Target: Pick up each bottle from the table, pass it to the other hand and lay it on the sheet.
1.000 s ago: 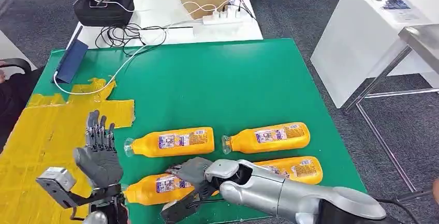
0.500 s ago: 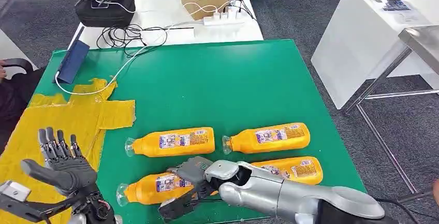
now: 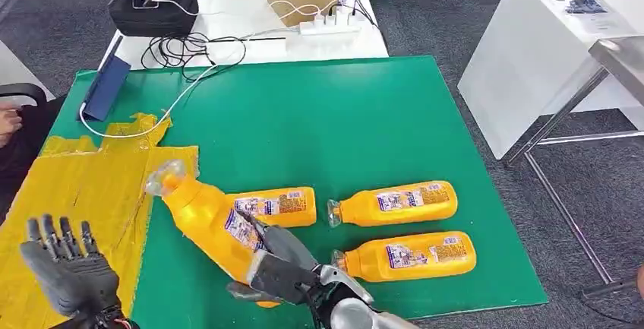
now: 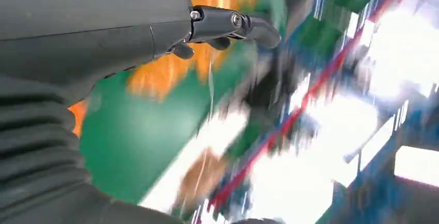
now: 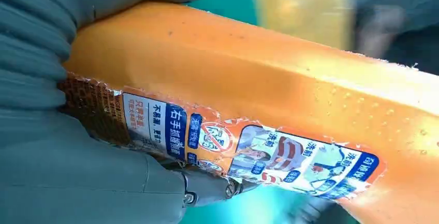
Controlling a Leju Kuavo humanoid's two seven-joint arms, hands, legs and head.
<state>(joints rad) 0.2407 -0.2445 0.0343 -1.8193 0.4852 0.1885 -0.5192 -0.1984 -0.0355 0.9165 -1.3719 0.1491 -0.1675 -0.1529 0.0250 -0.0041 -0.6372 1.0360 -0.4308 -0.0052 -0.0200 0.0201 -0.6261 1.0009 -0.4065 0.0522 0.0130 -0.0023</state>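
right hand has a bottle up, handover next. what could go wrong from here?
1. The right hand grips the raised bottle near its base, with the cap end tilted up and away; the long overhang might pivot or slip.
2. The left hand waits open over the yellow sheet, apart from the bottle; a mistimed release could drop it.
3. The swing could nudge the lying bottle directly behind it.

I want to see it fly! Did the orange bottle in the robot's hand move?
Yes. The orange plastic bottle rose off the green mat, its cap swinging toward the yellow sheet.
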